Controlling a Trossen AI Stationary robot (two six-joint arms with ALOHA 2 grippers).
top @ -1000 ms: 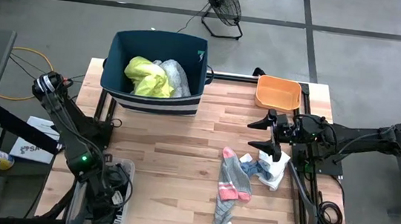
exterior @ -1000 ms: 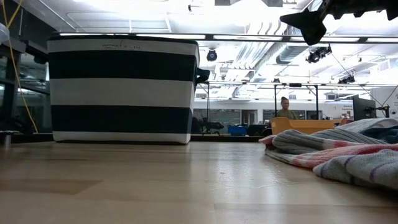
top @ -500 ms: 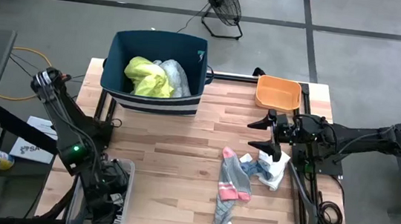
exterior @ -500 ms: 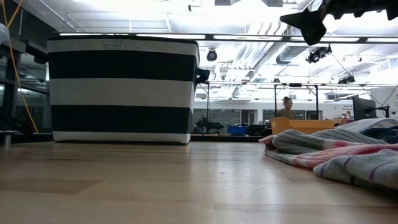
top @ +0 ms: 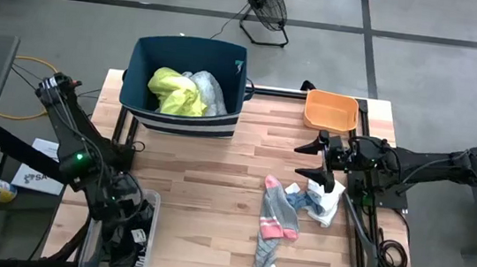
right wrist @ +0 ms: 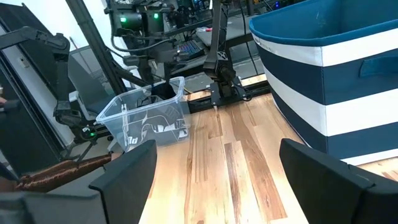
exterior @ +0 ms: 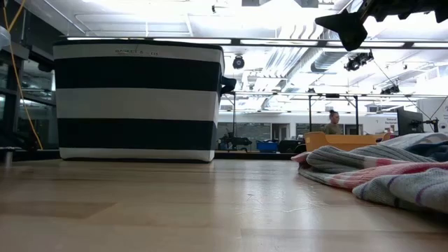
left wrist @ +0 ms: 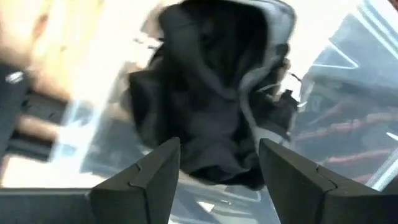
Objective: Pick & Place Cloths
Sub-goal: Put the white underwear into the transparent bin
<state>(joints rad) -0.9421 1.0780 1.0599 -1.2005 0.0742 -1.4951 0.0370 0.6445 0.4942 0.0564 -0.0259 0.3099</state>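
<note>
On the wooden worktop (top: pixel 216 176), toward its right side, the grey socks with pink toes (top: pixel 276 217) lie in a loose heap, with the small white-blue rag (top: pixel 322 200) touching them on the side nearest the right arm. The right gripper (top: pixel 314 159) hangs above the worktop just beside that rag, its 2 fingers (right wrist: pixel 323 180) spread wide apart and gripping nothing. Behind it, at the far right corner, sits the small orange tray (top: pixel 330 109).

At the far side of the worktop stands the dark-blue bin (top: pixel 186 84) with white stripes. Inside it the neon-yellow garment (top: pixel 174 91) lies bunched against a pale grey-white piece (top: pixel 207 90).

On the worktop's near left corner is a clear plastic box (top: pixel 121 237) (top: pixel 125 237), and the left gripper reaches down into it. In the left wrist view its 2 fingers (left wrist: pixel 152 171) stand apart, just over a dark bundle of cloth (left wrist: pixel 211 118) with a light edge that lies in the box. The fingers are not closed on the cloth, and whether they touch it cannot be told.

From the low view the striped bin rises at the left, the socks lie at the right edge, and a person (exterior: pixel 333 120) stands far off in the room behind.
</note>
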